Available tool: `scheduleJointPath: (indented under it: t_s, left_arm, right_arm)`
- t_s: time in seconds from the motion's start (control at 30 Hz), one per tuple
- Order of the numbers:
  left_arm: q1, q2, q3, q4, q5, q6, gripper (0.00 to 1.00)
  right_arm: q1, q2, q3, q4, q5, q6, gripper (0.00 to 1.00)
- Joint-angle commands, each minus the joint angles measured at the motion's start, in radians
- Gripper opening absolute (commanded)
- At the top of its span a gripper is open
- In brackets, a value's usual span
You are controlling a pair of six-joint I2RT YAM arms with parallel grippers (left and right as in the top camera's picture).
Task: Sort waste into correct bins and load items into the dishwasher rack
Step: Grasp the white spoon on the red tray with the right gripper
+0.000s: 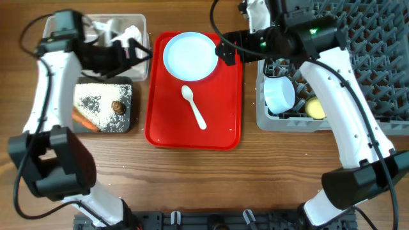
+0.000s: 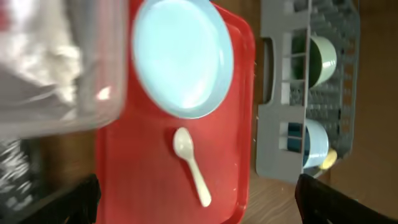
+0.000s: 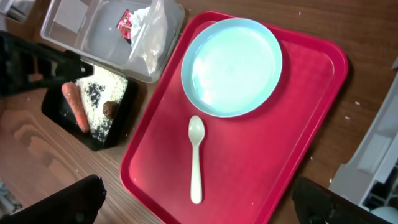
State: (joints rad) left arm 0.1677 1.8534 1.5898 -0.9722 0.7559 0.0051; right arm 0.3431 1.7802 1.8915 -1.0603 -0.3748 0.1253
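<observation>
**Both grippers spread wide, nothing grasped**

The grey dishwasher rack point(image 1: 287, 121) is seen at the right, with a light blue bowl point(image 1: 279, 94), a pale green bowl point(image 2: 323, 59) and a small yellow cup point(image 1: 314, 107) already stood in its near corner. The red tray point(image 1: 166, 121) is placed in the middle; the light blue plate point(image 1: 190, 56) and, just below it, the white spoon point(image 1: 193, 107) are laid on it. The clear tub point(image 3: 81, 28) is occupied by the crumpled napkin point(image 3: 149, 34) and the red wrapper point(image 3: 126, 20). In the black tray point(image 1: 128, 126) beside it, the carrot point(image 1: 84, 119), the brown lump point(image 1: 116, 106) and the rice grains point(image 1: 96, 102) are found. The left gripper point(image 1: 142, 51) is held over the tub's edge with its fingers parted and empty. The right gripper point(image 1: 227, 52) is held just beside the plate, likewise released.
</observation>
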Motion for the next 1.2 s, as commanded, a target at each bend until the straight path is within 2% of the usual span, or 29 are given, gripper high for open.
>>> scheduleJointPath:
  t_s: [0.0,0.23,0.27,0.33,0.47,0.57,0.6,0.8,0.87,0.9,1.03,1.17]
  left_arm:
    - [0.068,-0.055,0.011,-0.048,-0.002,0.010,1.00]
    - [0.126,-0.092,0.011,-0.081,-0.051,0.069,1.00]
    - [0.127,-0.103,0.011,-0.084,-0.086,0.069,1.00]
    - [0.125,-0.129,0.011,-0.102,-0.245,0.069,1.00]
    - [0.124,-0.130,0.011,-0.130,-0.401,0.068,1.00]
    - [0.125,-0.130,0.011,-0.127,-0.425,0.069,1.00]
    - [0.124,-0.130,0.011,-0.116,-0.425,0.069,1.00]
    - [0.124,-0.130,0.011,-0.102,-0.425,0.069,1.00]
    - [0.124,-0.130,0.011,-0.102,-0.425,0.069,1.00]
    - [0.124,-0.130,0.011,-0.102,-0.425,0.069,1.00]
    - [0.124,-0.130,0.011,-0.102,-0.425,0.069,1.00]
    - [0.124,-0.130,0.011,-0.102,-0.425,0.069,1.00]
  right_arm:
    - [0.034,0.043,0.014,0.031,0.031,-0.012,0.99]
    - [0.153,0.200,0.014,0.053,0.093,-0.021,0.88]
    - [0.172,0.225,0.014,0.045,0.129,-0.021,0.87]
    - [0.238,0.295,0.014,0.021,0.297,-0.019,0.86]
    - [0.312,0.375,0.014,0.015,0.357,-0.021,0.82]
    - [0.354,0.436,0.014,0.008,0.375,-0.027,0.73]
    - [0.364,0.460,0.014,0.006,0.389,-0.048,0.67]
    - [0.367,0.534,0.013,0.003,0.401,-0.151,0.56]
    - [0.367,0.540,0.013,0.012,0.401,-0.152,0.43]
    - [0.367,0.541,0.013,0.019,0.401,-0.153,0.40]
    - [0.366,0.552,0.004,0.042,0.401,-0.169,0.40]
    - [0.366,0.581,-0.019,0.063,0.401,-0.212,0.46]
